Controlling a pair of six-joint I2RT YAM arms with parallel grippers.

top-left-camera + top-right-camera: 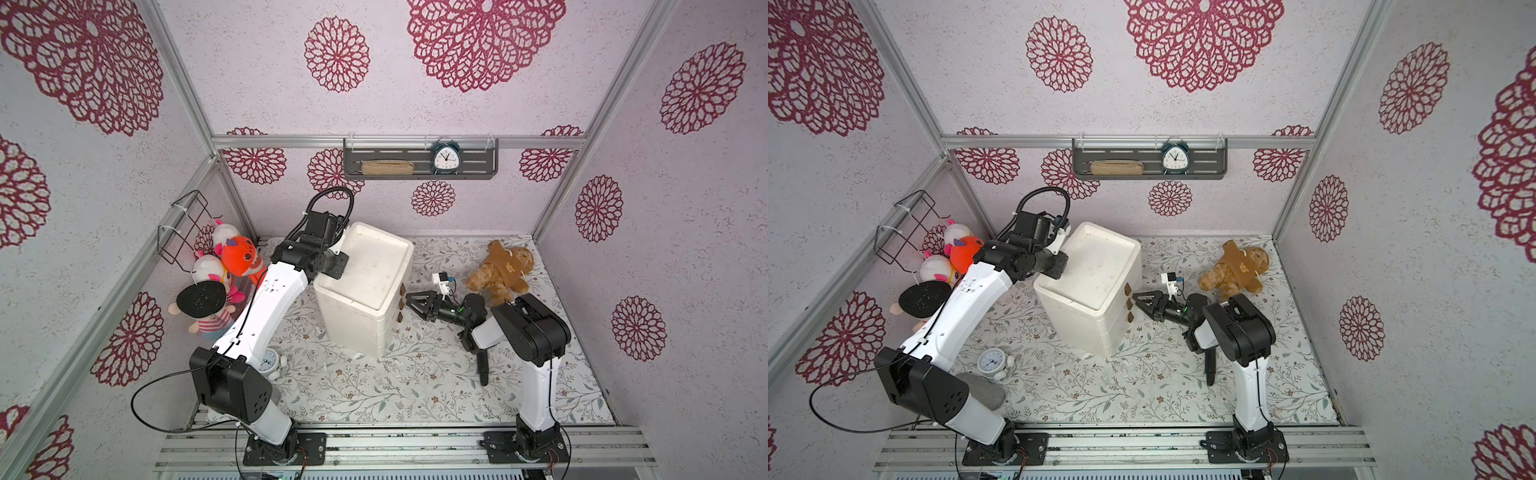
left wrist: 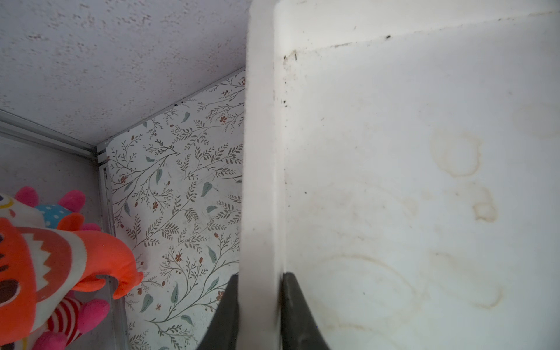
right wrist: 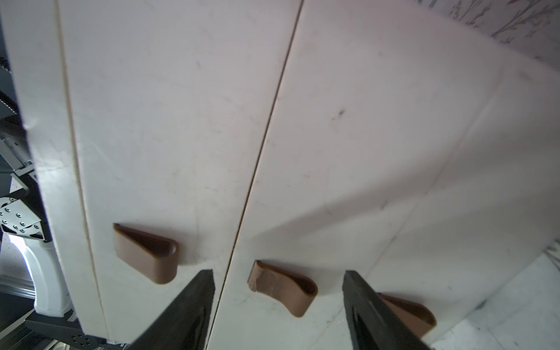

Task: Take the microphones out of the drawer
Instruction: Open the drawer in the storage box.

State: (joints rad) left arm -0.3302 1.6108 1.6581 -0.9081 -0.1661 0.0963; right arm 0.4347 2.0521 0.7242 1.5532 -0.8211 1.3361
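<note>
Left pincer [image 2: 259, 278] clamped on the left rim of the white drawer unit [image 1: 368, 270]; right pincer [image 3: 277, 271] open, just before the middle brown handle [image 3: 285, 292]; drawers shut, microphone hidden

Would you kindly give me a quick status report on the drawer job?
Left hand shut on top rim of white plastic drawer cabinet. Right hand open at middle brown loop handle, not gripping. Drawers closed; microphone unseen. Handle unobstructed.
</note>
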